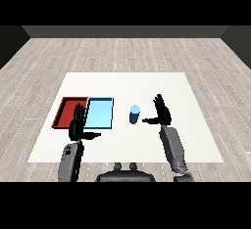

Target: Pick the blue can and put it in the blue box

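Blue can (135,114) upright, just left of right hand (161,111), fingers straight, seemingly not touching

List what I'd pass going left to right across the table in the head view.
Red tray → left hand, partly in front of both trays → blue tray → blue can → right hand.

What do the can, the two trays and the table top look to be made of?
Can: probably metal or plastic; a plain blue body with a paler top and no label, so it stays open.
Red tray and blue tray: seemingly plastic; flat, even colour with thin raised rims.
Table: a matte white surface with no grain or gloss; material unclear.
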Controlling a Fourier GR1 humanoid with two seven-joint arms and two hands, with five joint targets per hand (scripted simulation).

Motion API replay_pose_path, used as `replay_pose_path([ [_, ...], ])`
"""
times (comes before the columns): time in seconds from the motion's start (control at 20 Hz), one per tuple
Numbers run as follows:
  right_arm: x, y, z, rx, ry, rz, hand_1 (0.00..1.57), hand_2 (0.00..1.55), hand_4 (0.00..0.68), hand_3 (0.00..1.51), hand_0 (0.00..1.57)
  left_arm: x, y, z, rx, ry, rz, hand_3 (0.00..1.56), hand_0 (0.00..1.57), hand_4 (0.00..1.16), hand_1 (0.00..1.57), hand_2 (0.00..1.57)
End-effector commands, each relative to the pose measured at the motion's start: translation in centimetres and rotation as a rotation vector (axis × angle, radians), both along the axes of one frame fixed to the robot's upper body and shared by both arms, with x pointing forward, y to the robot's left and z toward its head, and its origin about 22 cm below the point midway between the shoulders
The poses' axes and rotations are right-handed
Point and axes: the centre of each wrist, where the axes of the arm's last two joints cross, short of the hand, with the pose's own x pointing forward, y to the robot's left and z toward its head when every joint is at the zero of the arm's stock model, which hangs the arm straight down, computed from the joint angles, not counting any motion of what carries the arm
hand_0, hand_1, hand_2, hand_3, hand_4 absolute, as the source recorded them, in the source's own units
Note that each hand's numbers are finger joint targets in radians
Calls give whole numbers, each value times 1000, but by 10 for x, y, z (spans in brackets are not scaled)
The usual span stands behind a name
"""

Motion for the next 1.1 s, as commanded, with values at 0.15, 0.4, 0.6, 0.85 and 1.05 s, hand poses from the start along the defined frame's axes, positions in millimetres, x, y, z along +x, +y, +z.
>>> replay_pose_path([
  [0.15,5,34,-18,43,53,-2,0,0,0,0,0,-18,11,13,12,-2,-6,0,0,0,0,0],
  [0.4,13,21,-23,50,92,-5,0,0,0,0,0,-6,-1,7,-14,-21,-8,0,0,0,0,0],
  [0.6,2,31,-45,42,107,19,0,0,0,0,0,-11,27,10,-9,-10,5,0,0,0,0,0],
  [0.85,-1,40,-45,38,123,19,0,0,0,0,0,7,-5,25,-13,-27,15,0,0,0,0,0],
  [1.05,10,40,-55,47,122,33,0,0,0,0,0,1,24,6,-13,-8,11,0,0,0,0,0],
])
